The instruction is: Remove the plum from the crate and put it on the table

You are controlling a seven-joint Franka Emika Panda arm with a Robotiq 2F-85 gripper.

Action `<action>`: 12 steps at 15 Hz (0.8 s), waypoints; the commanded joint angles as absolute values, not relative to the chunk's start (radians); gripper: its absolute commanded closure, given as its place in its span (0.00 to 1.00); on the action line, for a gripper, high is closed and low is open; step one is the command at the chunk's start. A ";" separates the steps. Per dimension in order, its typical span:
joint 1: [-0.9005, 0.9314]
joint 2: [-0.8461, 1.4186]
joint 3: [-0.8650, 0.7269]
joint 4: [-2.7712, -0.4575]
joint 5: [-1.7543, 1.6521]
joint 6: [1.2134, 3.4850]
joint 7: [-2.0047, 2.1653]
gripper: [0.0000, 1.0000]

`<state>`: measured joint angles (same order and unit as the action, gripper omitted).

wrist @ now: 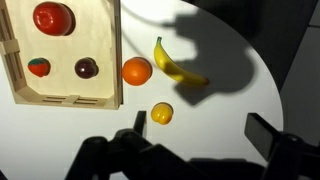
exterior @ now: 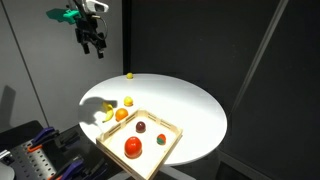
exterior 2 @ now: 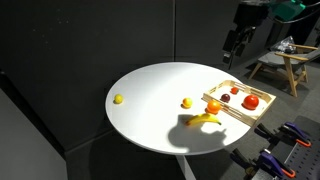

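The plum [wrist: 87, 68] is a small dark maroon fruit lying in the light wooden crate [wrist: 115, 50]. It also shows in both exterior views [exterior: 142, 127] [exterior 2: 225, 99]. The crate [exterior: 160, 118] [exterior 2: 245, 114] sits at the edge of the round white table [exterior: 180, 100] [exterior 2: 150, 100] [wrist: 200, 100]. My gripper [wrist: 200, 126] is open and empty. It hangs high above the table in both exterior views [exterior: 92, 42] [exterior 2: 236, 45], well apart from the crate. In the wrist view its fingers frame table with a small yellow fruit on it beside the crate.
In the crate also lie a big red fruit [wrist: 53, 17] and a strawberry-like fruit [wrist: 38, 67]. On the table next to the crate are an orange [wrist: 137, 71], a banana [wrist: 178, 65] and a small yellow fruit [wrist: 161, 114]. Another yellow fruit [exterior: 129, 75] lies far across the table.
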<state>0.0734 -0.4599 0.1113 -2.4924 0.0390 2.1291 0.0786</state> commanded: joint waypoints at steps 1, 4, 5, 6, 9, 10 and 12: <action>0.044 -0.422 0.091 -2.436 -0.004 2.080 0.080 0.00; 0.016 -0.403 0.068 -2.432 -0.028 2.099 0.078 0.00; 0.008 -0.396 0.060 -2.431 -0.031 2.101 0.078 0.00; 0.002 -0.387 0.049 -2.429 -0.028 2.104 0.075 0.00; -0.013 -0.353 0.017 -2.424 -0.012 2.118 0.060 0.00; -0.017 -0.342 0.007 -2.424 -0.009 2.122 0.056 0.00; -0.026 -0.315 -0.012 -2.418 -0.011 2.130 0.048 0.00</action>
<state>-0.0109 -0.3637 0.0106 -2.4551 -0.0121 2.1274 0.0729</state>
